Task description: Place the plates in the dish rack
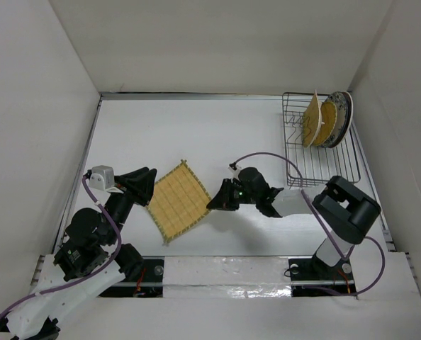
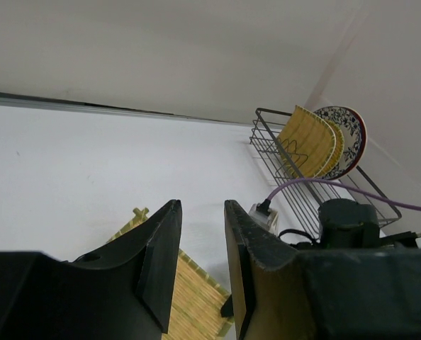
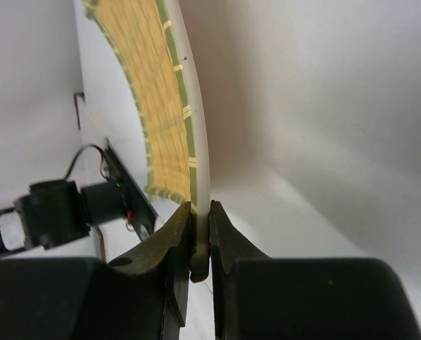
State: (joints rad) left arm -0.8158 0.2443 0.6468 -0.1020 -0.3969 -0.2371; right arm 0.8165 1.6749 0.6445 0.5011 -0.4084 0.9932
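Couldn't see the square woven mat [image 1: 177, 202] whole in either wrist view: cropped to a curved, edge-on strip in the right one, mostly hidden behind the fingers [image 2: 161, 262] in the left. Couldn't judge from above any contact between its near corner and the table [image 1: 196, 134]. Couldn't separate the plates at the far end of the dish rack [image 1: 324, 161]. Made out one square and one round bamboo plate [image 1: 313, 119] leaning upright there, with a blue-patterned plate [image 1: 344, 112] just behind, nothing clearer. Found the mat tilted between the two arms at mid-table, well apart from the rack. Saw the right gripper [image 1: 212, 202] pinched narrow on the mat's right corner, with the thin edge caught between both pads [image 3: 181, 230] and the woven face rising away from them. Saw the left gripper [image 1: 152, 188] high above the table, away from the mat, jaws partly spread, bare table showing in the gap between the tips, mat lying beyond and below them, not caught between them as far as visible.
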